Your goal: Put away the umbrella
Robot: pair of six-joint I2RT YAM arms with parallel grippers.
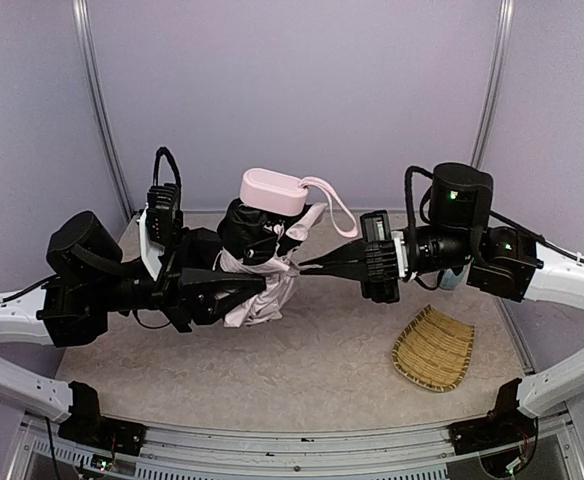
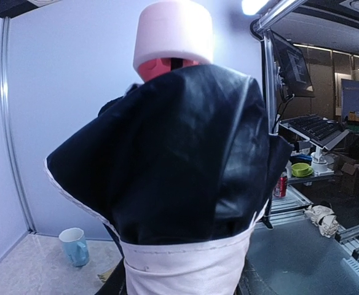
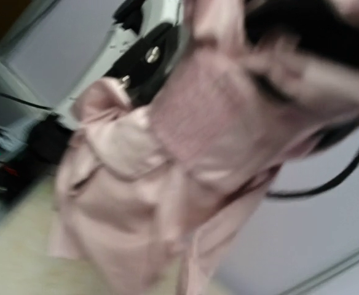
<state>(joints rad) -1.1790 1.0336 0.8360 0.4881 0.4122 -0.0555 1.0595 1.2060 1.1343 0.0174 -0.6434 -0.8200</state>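
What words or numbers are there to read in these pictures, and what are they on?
None can be read.
Red can: its print is too small to read.
Umbrella, woven tray, mug: no writing shows.
Right wrist view: too blurred to tell.

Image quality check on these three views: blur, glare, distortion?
Right wrist: heavy motion blur, the umbrella is a pink smear with no crisp edges. Left wrist: sharp but fisheye-bent, black lining fills the centre of the view, ceiling light glare top right. Top external: sharp, evenly lit, soft shadows.
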